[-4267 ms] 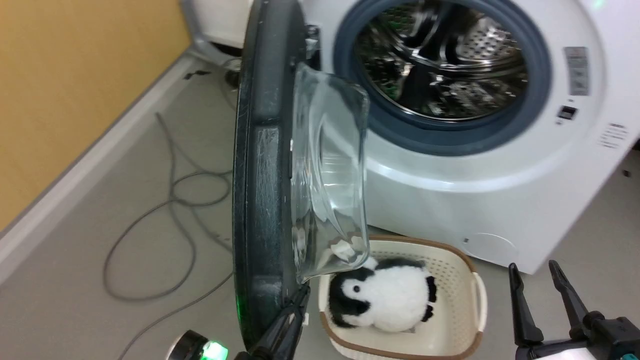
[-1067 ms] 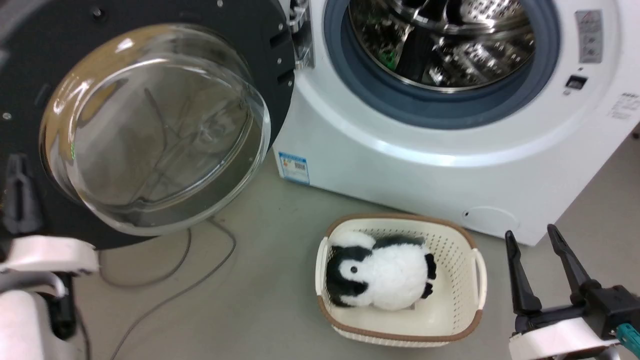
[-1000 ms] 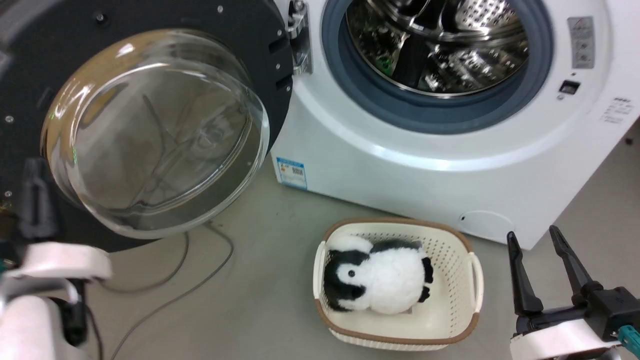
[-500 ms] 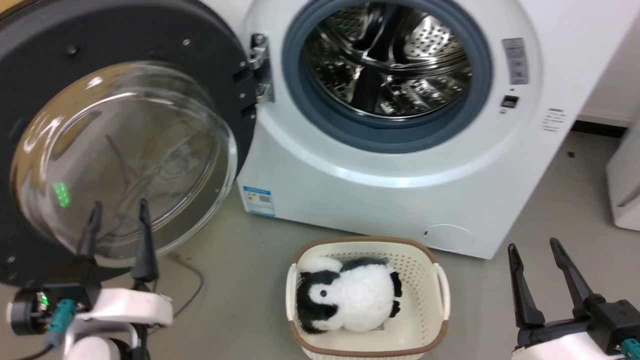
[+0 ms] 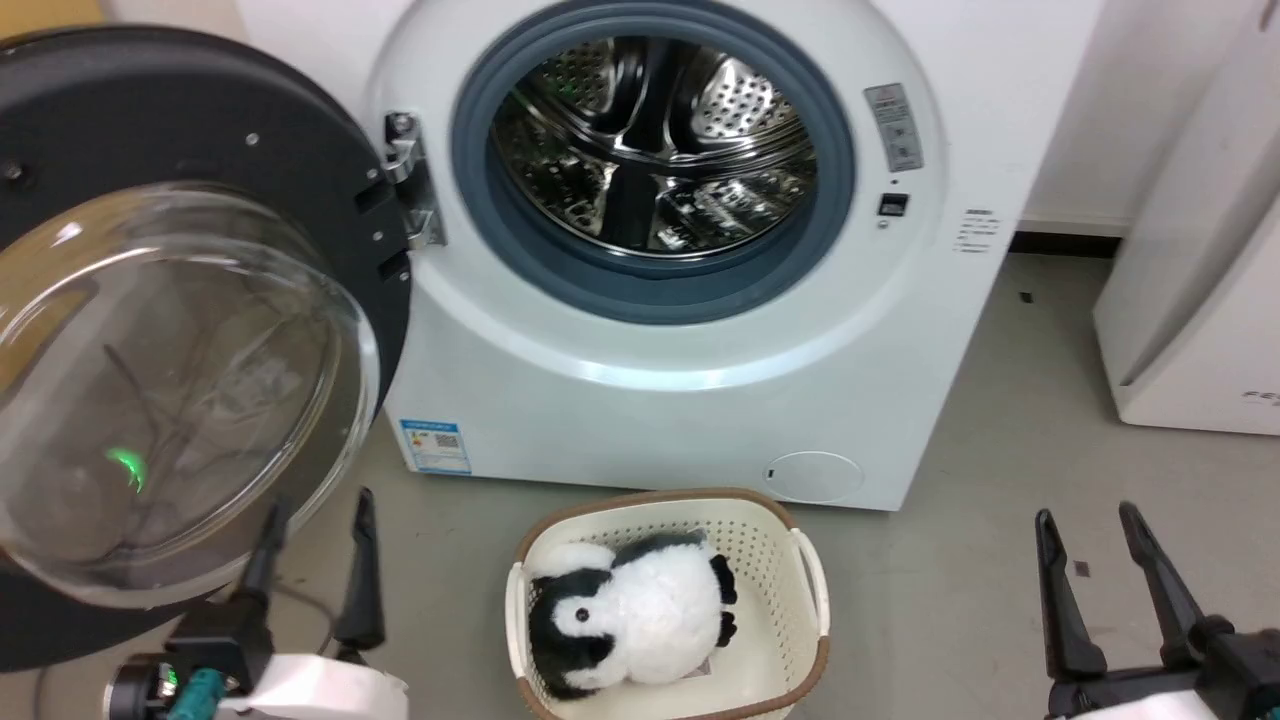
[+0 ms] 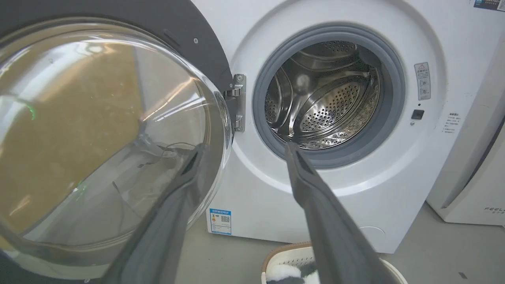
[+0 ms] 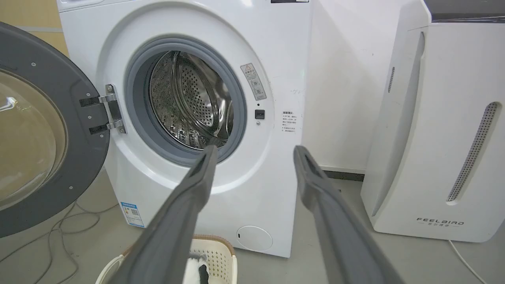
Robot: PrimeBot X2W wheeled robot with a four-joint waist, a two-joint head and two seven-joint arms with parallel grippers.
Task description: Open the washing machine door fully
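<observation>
The washing machine (image 5: pixel 660 400) (image 6: pixel 260 197) (image 7: pixel 252 189) is a white front loader with its steel drum and grey-blue gasket exposed. Its door (image 5: pixel 200 140) (image 6: pixel 102 130) (image 7: pixel 43 130), black-rimmed with a bulging glass bowl, hangs swung wide to the left on its hinge. My left gripper (image 5: pixel 320 505) (image 6: pixel 242 148) stands open at the lower left, just in front of the door's lower edge and apart from it, holding nothing. At the lower right my right gripper (image 5: pixel 1085 515) (image 7: pixel 254 150) is open and empty, well away from the machine.
A cream basket (image 5: pixel 810 590) (image 7: pixel 221 252) holding a black-and-white plush penguin (image 5: pixel 630 620) sits on the floor before the machine. A white FEELBIRD appliance (image 5: pixel 1200 300) (image 7: pixel 442 138) stands to the right. Cables (image 7: pixel 47 232) lie on the floor under the door.
The door has swung from half open to wide open. My left gripper has let go, opened and come back to the lower left. The head camera has risen and shifted.
</observation>
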